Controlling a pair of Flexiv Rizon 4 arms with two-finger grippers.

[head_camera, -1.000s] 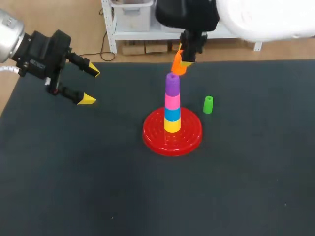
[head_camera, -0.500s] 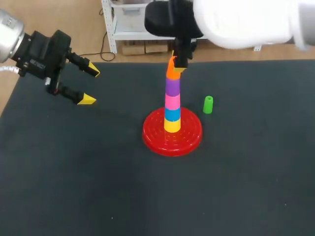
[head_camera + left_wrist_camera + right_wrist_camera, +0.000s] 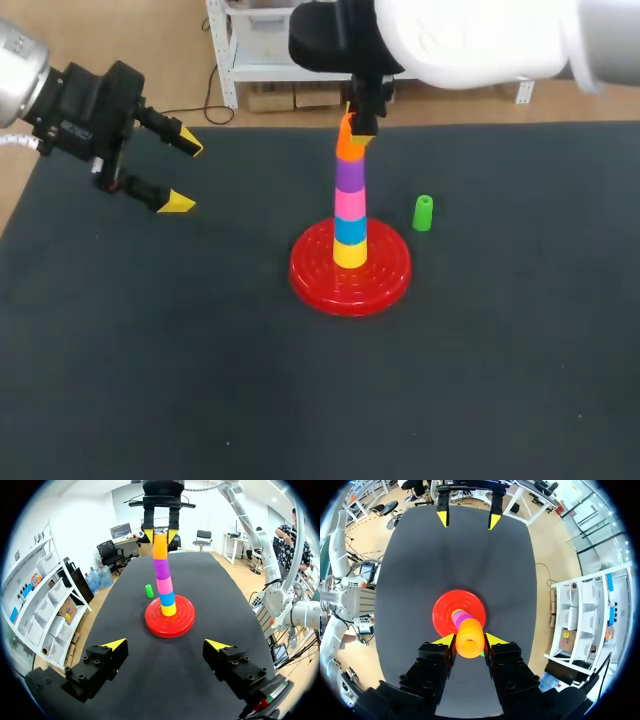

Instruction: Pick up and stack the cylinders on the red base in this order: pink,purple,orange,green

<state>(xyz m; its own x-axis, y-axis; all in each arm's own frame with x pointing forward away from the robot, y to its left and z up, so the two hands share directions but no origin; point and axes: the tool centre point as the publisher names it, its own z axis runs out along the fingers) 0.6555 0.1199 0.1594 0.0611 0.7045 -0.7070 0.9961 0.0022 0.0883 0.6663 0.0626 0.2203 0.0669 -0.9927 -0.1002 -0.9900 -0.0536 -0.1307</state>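
On the dark matte tabletop (image 3: pixel 200 380), our round red ribbed plastic base (image 3: pixel 350 275) carries a tapering tower: a yellow plastic cylinder (image 3: pixel 349 255) at the foot, then a blue cylinder (image 3: pixel 349 231), a pink cylinder (image 3: pixel 349 205) and a purple cylinder (image 3: pixel 349 174). At two o'clock from the base, near it but apart, the small green plastic cylinder (image 3: pixel 423 212) stands upright on the table, untouched; we judge it the last piece to go on. At the tower's top, our right gripper (image 3: pixel 469 641) comes straight down from above with both fingers closed on the orange plastic cylinder (image 3: pixel 160 546), held in line with the column so that it can drop over the purple one; whether it is fully seated we cannot tell. Farther off, at ten o'clock, our left gripper (image 3: pixel 184 174) hangs wide open and empty, well clear of the work.
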